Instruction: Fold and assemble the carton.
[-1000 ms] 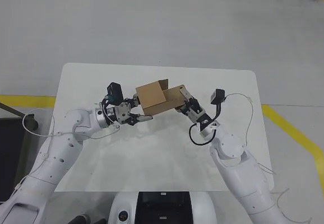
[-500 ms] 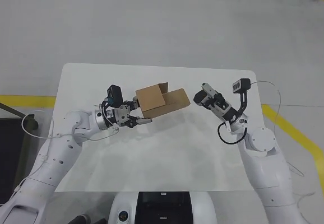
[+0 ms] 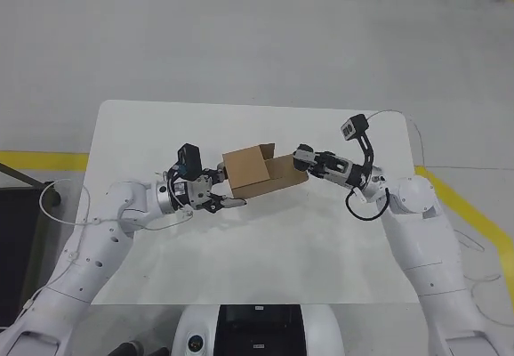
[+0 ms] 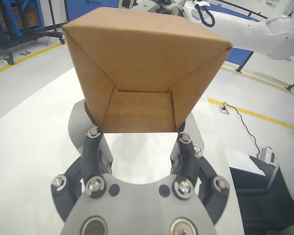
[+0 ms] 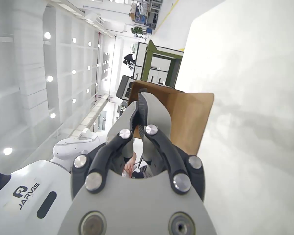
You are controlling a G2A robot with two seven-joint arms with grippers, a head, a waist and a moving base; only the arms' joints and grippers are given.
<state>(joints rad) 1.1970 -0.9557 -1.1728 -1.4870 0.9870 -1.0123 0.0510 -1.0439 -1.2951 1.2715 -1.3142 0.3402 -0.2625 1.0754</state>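
Two grippers met at the carton (image 3: pixel 252 169), mid-frame over the counter (image 3: pixel 266 267). I saw my left gripper (image 3: pixel 224 190) with fingers clamped on its sides, and the right gripper (image 3: pixel 303 160) with fingers together at the flap, perhaps pinching it.

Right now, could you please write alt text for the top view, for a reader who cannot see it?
Seen from above, a brown carton is held between two white robot arms over a white table. The left gripper clamps one end; the right gripper, shut, meets the opposite end.
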